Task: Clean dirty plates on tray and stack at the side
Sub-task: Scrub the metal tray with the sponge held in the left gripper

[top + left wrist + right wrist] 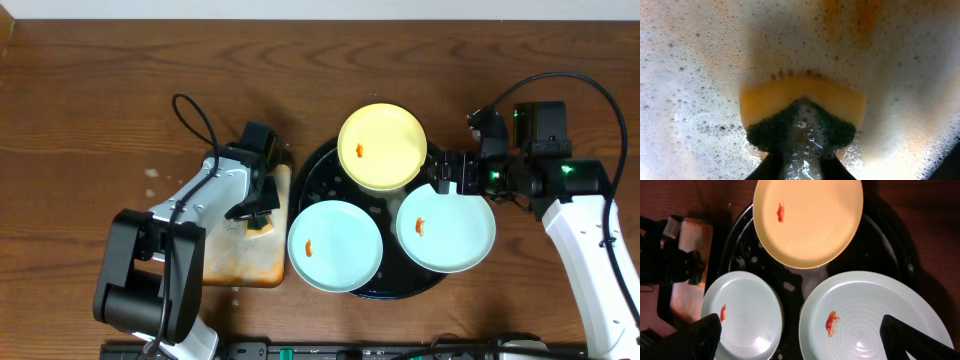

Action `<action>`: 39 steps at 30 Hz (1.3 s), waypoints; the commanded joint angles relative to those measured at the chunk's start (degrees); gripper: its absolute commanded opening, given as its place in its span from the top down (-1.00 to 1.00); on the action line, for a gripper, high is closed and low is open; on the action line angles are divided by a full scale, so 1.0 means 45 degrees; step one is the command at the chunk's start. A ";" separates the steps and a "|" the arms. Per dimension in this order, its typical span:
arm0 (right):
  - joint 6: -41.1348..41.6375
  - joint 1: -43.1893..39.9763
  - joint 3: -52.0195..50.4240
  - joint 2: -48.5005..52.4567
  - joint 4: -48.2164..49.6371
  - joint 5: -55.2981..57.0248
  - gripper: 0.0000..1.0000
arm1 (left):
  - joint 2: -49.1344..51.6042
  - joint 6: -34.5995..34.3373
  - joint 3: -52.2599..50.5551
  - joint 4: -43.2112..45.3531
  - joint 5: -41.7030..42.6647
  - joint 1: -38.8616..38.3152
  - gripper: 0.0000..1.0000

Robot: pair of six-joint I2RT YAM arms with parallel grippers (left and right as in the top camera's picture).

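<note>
Three plates: all face up on the black round tray (318, 180); the yellow plate (382, 145) is at the far side, the left mint plate (335, 245) near-left and the right mint plate (447, 230) near-right. Each overhangs the rim.
Smears: one orange streak on each plate, none wiped yet.
Left hand (258, 205): pinching the sponge (802, 107), which is pressed down into foam on the rusty sponge tray (245, 262) beside the black tray.
Right hand (801, 321): fingers spread wide, hovering over the right mint plate and touching nothing.
Step in hand: probably loading the sponge with suds before the first scrub.
Doing it well: lift the sponge straight up with the pinch firm, carry it across to the nearest plate, and have the right hand steady a rim so that the plate cannot skate on the wet tray.
Pointing and axis: the plates are round, so they have no long axis. The sponge's length runs crosswise to the fingers, green scrub side toward the hand, yellow side away.
Worktop (100, 100): dark wood, with a few pale specks left of the sponge tray.
</note>
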 commanded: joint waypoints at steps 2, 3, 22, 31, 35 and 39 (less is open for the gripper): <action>0.0141 0.0107 0.0214 -0.0005 -0.0010 -0.0087 -0.99 | 0.0340 -0.0010 0.0039 -0.0495 0.0219 -0.0024 0.24; 0.0141 0.0107 0.0214 -0.0005 -0.0015 -0.0092 -0.99 | 0.0287 0.0000 0.0136 -0.0704 0.0219 -0.0024 0.20; 0.0141 0.0107 0.0214 -0.0005 -0.0010 -0.0087 -0.99 | -0.0855 0.0073 0.0282 -0.1855 0.0219 -0.0029 0.12; 0.0141 0.0107 0.0214 -0.0005 -0.0015 -0.0087 -0.99 | -0.0845 0.0068 -0.0787 -0.0656 0.0223 -0.0029 0.22; 0.0141 0.0107 0.0214 -0.0005 -0.0010 -0.0087 -0.98 | -0.0845 0.0073 -0.1015 -0.0350 0.0223 -0.0029 0.47; 0.0141 0.0107 0.0214 -0.0005 -0.0005 -0.0087 -0.99 | -0.0845 0.0083 -0.1010 -0.0170 0.0223 -0.0029 0.85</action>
